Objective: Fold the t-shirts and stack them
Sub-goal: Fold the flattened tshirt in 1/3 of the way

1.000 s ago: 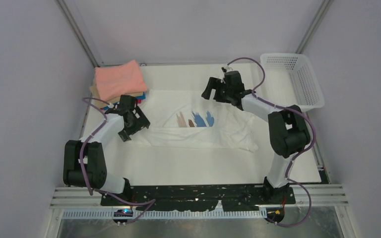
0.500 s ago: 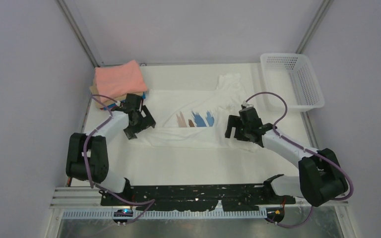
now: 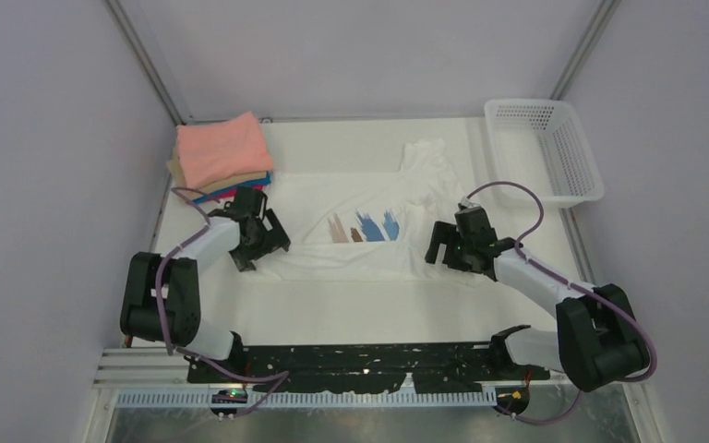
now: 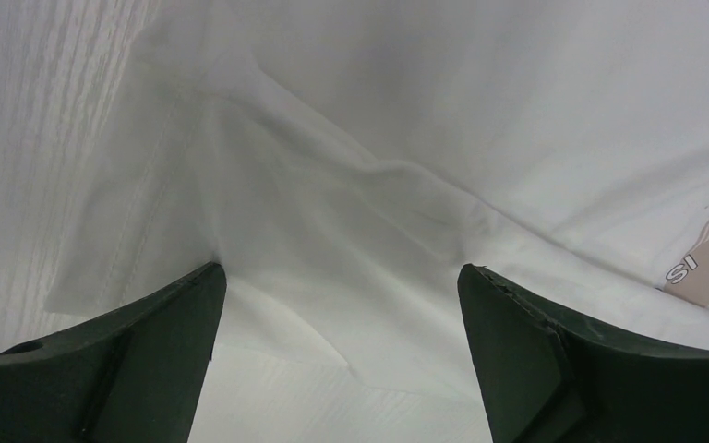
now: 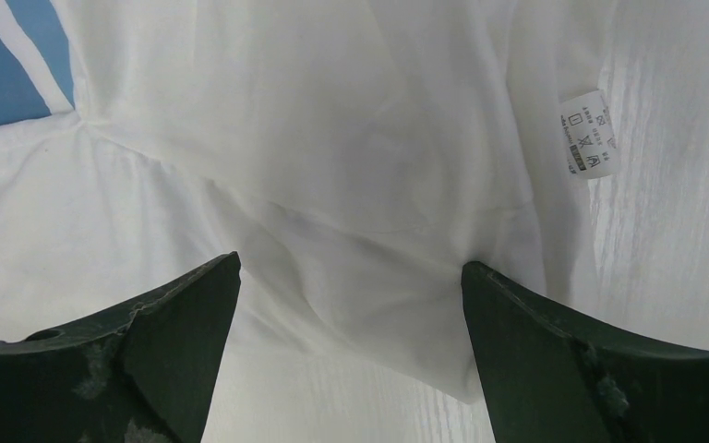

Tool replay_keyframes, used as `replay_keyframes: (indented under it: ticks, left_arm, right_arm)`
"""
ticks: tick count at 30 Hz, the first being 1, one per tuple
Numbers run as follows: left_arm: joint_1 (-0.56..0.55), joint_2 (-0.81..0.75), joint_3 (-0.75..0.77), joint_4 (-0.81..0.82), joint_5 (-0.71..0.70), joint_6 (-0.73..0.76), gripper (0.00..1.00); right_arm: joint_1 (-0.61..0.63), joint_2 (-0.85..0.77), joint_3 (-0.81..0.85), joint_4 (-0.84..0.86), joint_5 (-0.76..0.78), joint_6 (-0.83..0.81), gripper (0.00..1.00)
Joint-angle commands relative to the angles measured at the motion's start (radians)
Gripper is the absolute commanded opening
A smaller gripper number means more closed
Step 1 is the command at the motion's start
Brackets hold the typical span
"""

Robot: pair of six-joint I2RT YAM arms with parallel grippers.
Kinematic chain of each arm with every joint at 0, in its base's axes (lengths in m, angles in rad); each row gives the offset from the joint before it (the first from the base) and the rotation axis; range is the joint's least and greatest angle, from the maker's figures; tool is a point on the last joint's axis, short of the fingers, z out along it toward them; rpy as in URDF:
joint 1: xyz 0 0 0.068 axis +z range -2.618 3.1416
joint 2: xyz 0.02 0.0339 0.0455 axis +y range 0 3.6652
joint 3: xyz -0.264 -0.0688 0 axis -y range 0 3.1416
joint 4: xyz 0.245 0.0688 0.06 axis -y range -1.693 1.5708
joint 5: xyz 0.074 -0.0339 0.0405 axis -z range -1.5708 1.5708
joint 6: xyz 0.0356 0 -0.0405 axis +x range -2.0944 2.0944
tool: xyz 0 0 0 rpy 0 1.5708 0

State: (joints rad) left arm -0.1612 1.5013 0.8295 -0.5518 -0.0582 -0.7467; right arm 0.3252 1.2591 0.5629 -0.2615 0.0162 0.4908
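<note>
A white t-shirt [image 3: 369,254] with a tan, brown and blue brush-stroke print [image 3: 362,226] lies spread across the middle of the table, one end reaching back to the right [image 3: 425,157]. My left gripper [image 3: 263,251] is open, low over its left edge. In the left wrist view the open left gripper [image 4: 337,272] straddles a creased cloth edge [image 4: 332,231]. My right gripper [image 3: 450,258] is open over the shirt's near right corner. The right wrist view has the right gripper [image 5: 351,268] astride that corner [image 5: 378,305], beside a care label [image 5: 589,134]. Folded t-shirts, salmon-pink on top [image 3: 222,149], are stacked at the back left.
A white perforated basket [image 3: 554,148] stands at the back right corner. Grey walls and metal frame posts close in the table on the left, right and back. The arm bases sit at the near edge on a black rail [image 3: 369,362].
My right arm swung from the back of the table down to the shirt's near right corner, leaving cloth laid out at the back right. My left gripper edged right onto the left edge.
</note>
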Motion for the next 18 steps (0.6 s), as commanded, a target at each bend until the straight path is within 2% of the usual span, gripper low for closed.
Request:
replay_keyframes:
  ticks: [1, 7, 10, 14, 18]
  left_arm:
    - [-0.006, -0.095, -0.102, -0.024, 0.006, -0.007, 1.00]
    - [-0.027, -0.233, -0.237, -0.028, 0.039, -0.025, 1.00]
    - [-0.045, -0.295, -0.292, -0.030, 0.032, -0.057, 1.00]
    - [-0.048, -0.353, -0.307, -0.077, 0.011, -0.069, 1.00]
    - [-0.058, -0.399, -0.340, -0.115, 0.007, -0.091, 1.00]
  right_arm:
    - [-0.003, -0.078, -0.072, -0.137, -0.066, 0.007, 0.95]
    - [0.013, -0.215, -0.128, -0.243, -0.121, 0.029, 0.95]
    - [0.033, -0.322, -0.121, -0.350, -0.088, 0.048, 0.95]
    - [0.068, -0.342, -0.145, -0.390, -0.152, 0.137, 0.95]
    - [0.108, -0.319, -0.153, -0.434, -0.105, 0.163, 0.95]
